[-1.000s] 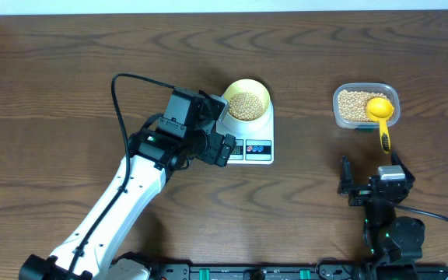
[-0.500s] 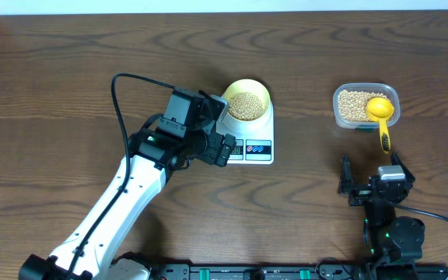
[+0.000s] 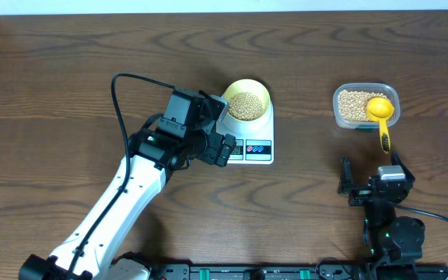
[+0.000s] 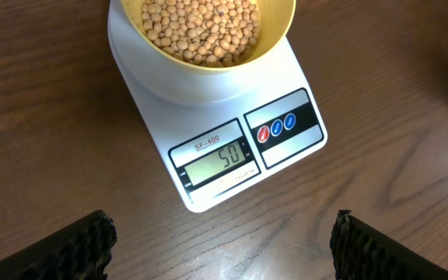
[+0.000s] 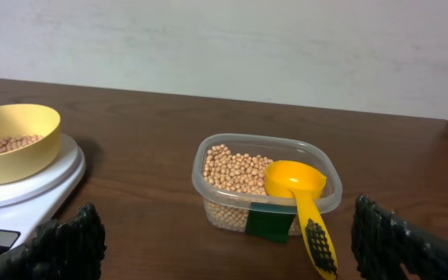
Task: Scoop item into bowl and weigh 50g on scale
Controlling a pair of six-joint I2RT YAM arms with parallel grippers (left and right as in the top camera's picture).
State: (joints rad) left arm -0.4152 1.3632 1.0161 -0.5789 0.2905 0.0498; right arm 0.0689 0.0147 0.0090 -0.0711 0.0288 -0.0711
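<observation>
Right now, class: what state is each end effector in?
Left end effector: open, holding nothing.
Right end effector: open, holding nothing.

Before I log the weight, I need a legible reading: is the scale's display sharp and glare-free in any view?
Left wrist: display sharp, evenly lit, no glare, reads 50. Overhead: too small to read. Right wrist: scale cropped at the edge, display not visible.

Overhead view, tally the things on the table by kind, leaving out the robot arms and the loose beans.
bowl: 1
scale: 1
clear tub: 1
yellow scoop: 1
Total: 4
</observation>
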